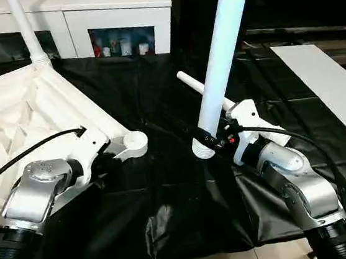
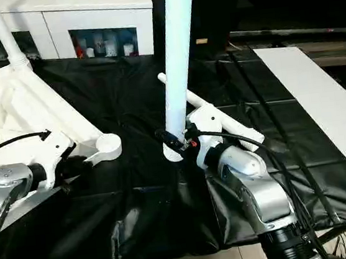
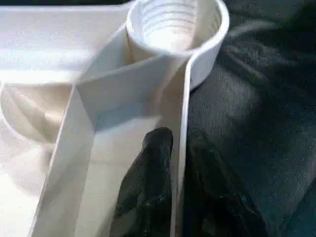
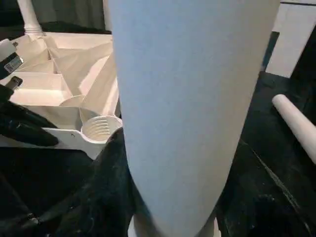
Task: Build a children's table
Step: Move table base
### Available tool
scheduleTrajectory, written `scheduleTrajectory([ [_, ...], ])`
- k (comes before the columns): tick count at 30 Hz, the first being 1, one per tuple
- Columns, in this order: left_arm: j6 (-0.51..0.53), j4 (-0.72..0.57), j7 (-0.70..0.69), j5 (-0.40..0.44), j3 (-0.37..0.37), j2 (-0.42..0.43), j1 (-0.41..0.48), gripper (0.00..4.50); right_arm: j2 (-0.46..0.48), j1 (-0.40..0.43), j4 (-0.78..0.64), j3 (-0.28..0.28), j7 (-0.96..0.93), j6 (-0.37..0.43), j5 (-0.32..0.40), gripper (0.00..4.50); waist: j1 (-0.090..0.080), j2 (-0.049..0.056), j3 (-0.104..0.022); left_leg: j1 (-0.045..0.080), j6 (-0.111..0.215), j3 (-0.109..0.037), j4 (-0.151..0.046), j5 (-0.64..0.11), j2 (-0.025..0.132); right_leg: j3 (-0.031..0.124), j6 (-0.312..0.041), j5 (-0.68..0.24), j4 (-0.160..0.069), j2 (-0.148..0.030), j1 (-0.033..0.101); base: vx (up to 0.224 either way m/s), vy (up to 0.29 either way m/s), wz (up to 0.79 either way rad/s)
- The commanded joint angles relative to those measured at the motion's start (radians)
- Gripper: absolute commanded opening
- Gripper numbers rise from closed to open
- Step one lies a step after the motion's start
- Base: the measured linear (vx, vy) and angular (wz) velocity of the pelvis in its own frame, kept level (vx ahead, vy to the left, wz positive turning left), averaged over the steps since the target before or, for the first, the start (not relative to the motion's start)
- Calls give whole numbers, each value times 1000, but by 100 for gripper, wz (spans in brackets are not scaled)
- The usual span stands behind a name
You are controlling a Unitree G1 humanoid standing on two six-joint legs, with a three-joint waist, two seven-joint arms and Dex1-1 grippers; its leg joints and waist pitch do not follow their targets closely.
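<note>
Tabletop and legs: smooth white plastic, socket threaded inside. Sheet: glossy, wrinkled black film. Forearms: brushed silver metal.

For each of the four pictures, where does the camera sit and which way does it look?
Left eye view: on the head, looking forward and down; both silver forearms show, the right gripper holding an upright leg.
Right eye view: same head, slightly aside, same scene.
Left wrist view: along the left gripper's black fingers, which straddle the tabletop rim wall near a threaded corner socket.
Right wrist view: along the held leg, toward the tabletop.
Shared: both wrist views show that corner socket.
</note>
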Motion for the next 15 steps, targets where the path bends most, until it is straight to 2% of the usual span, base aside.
scheduleTrajectory([
  [1,15,-10,-18,-5,-19,7,-4,29,-12,-19,-4,-4,5,-11,-1,186,0,22,-60,34,-43,-15,-80,-216,43,55,-162,-51,-82,-88,24,0,0,0],
  [5,-14,-43,-65,-15,-23,24,24,6,-11,-25,1,-8,15,-5,6,186,-1,21,-64,32,-38,-15,-78,-186,43,54,-166,-2,-76,-87,27,0,0,0],
  [6,-28,-51,-73,-17,-18,25,34,6,-8,-27,3,-14,17,1,14,186,-3,16,-65,31,-30,-14,-76,-169,42,54,-167,22,-75,-85,28,0,0,0],
  [8,-44,-55,-81,-24,-12,21,39,6,-6,-29,4,-17,18,4,18,186,-2,20,-66,33,-23,-12,-74,-153,43,53,-172,51,-72,-85,27,0,0,0],
  [10,-136,-75,-111,-38,-5,7,50,1,11,-35,6,-40,21,31,61,186,-2,14,-66,30,-11,-11,-73,-135,41,53,-174,77,-71,-84,30,0,0,0],
  [11,-147,-79,-117,-39,-7,5,52,0,14,-37,6,-44,21,35,67,186,-1,16,-66,32,-5,-10,-72,-137,42,54,-175,75,-71,-85,28,0,0,0],
  [12,-179,-91,-136,-44,-13,1,57,0,24,-42,7,-56,18,49,86,186,1,12,-66,33,-1,-10,-72,-137,41,55,-176,71,-73,-85,28,0,0,0],
  [13,-209,-116,-169,-65,-18,-12,66,0,38,-51,7,-77,18,80,126,186,3,17,-66,35,-4,-9,-73,-139,43,54,-178,59,-72,-85,26,0,0,0],
  [14,-210,-145,-190,-93,-19,-29,72,0,48,-59,7,-92,20,104,155,186,2,14,-66,35,-3,-9,-74,-143,45,55,-180,58,-72,-86,26,0,0,0],
  [15,-208,-188,-218,-127,-28,-53,79,0,55,-70,10,-108,34,142,198,186,6,17,-66,39,-7,-8,-74,-154,46,54,-182,45,-71,-86,21,0,0,0],
])
